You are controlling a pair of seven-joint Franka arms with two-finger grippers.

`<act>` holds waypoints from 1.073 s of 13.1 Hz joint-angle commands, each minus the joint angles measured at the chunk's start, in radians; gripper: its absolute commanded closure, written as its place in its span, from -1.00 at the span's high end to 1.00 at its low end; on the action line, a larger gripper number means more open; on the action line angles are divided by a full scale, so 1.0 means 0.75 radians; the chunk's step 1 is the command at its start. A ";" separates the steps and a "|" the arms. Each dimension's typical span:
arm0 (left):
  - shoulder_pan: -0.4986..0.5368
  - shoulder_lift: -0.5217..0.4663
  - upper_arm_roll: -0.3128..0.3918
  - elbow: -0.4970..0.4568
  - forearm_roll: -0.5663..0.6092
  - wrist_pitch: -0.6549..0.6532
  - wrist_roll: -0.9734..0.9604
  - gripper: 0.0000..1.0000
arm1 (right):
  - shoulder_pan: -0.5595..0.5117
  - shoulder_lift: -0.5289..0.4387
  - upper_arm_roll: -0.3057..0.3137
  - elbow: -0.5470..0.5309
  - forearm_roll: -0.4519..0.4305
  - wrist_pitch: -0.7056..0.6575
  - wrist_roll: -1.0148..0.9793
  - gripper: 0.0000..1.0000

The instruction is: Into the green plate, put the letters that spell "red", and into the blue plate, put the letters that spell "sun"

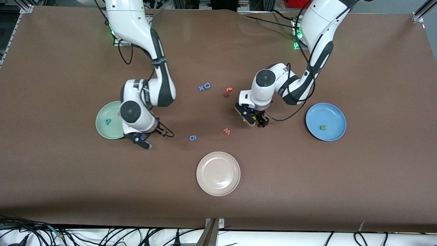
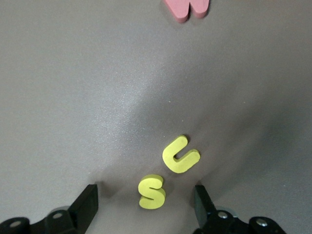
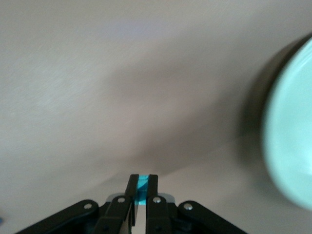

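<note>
Pinching a sliver of teal foam, the smaller teal r (image 3: 142,187), the right claw (image 1: 141,140) sits with its fingers (image 3: 152,195) squeezed tight, low over the desk (image 1: 307,191) just beside the green plate (image 1: 102,128), at the edge nearer the middle of the desk. On the green plate lies the teal d (image 1: 108,121), and a bit of orange shows at its rim under the arm. Away toward the left arm's end from the green plate, the left claw (image 1: 253,120) hangs with its fingers (image 2: 87,202) spread wide around the yellow s (image 2: 152,191), the yellow u (image 2: 180,154) just beside it. The red-pink w (image 1: 227,131) lies near them. Farther still from the green plate is the blue plate (image 1: 336,118) with the green n (image 1: 323,127) inside.
</note>
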 commanded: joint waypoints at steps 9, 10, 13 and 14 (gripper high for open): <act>0.000 0.036 0.023 0.027 0.020 0.041 0.005 -0.45 | -0.059 -0.028 -0.233 -0.174 0.017 -0.186 -0.687 -1.00; 0.000 0.036 0.023 0.027 0.018 0.041 0.004 -0.53 | -0.082 -0.024 -0.231 -0.174 0.017 -0.183 -0.702 -0.97; 0.010 0.030 0.027 0.025 0.016 0.041 0.002 -0.70 | -0.098 -0.022 -0.229 -0.160 0.017 -0.195 -0.706 1.00; 0.018 0.018 0.033 0.021 0.016 0.041 0.004 -0.70 | -0.096 -0.024 -0.231 -0.154 0.017 -0.202 -0.708 1.00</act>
